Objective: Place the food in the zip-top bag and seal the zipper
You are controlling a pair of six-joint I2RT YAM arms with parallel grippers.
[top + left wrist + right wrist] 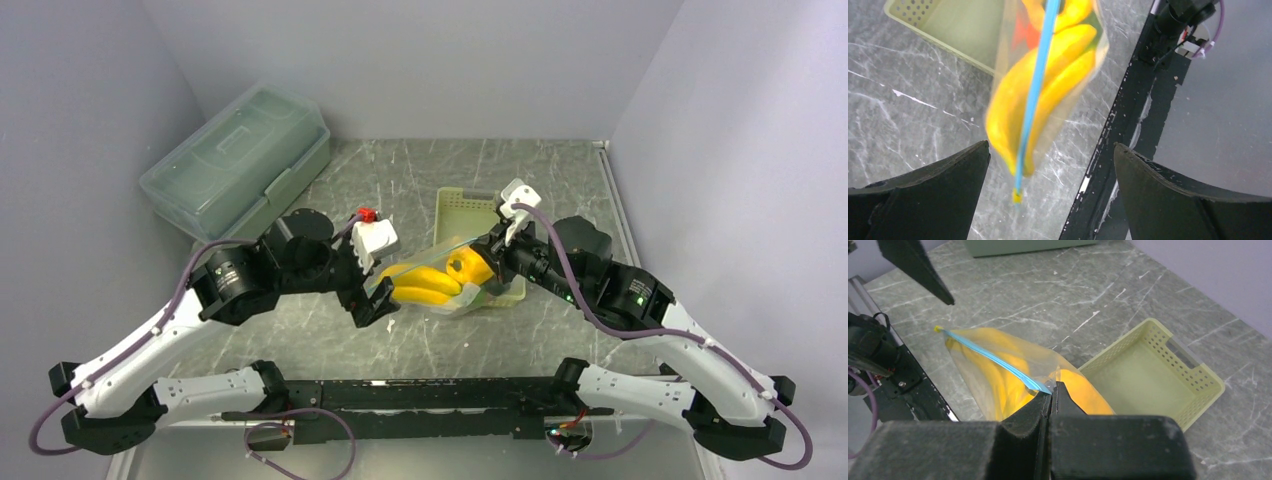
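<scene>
Now zip-top bag [445, 292] sagging floppy, food [1063, 60] weighing btm down. Right fingers [1028, 415] clamping zipper [993, 360] end; left fingers [938, 185] gaping wide, empty. Prob. gripping stiffer zipper beating slick film.

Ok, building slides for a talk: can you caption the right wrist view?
Right gripper pinches the zipper of the zip-top bag holding yellow food, pale green basket alongside.

Blurry food [1068, 75], partly off-frame
</scene>
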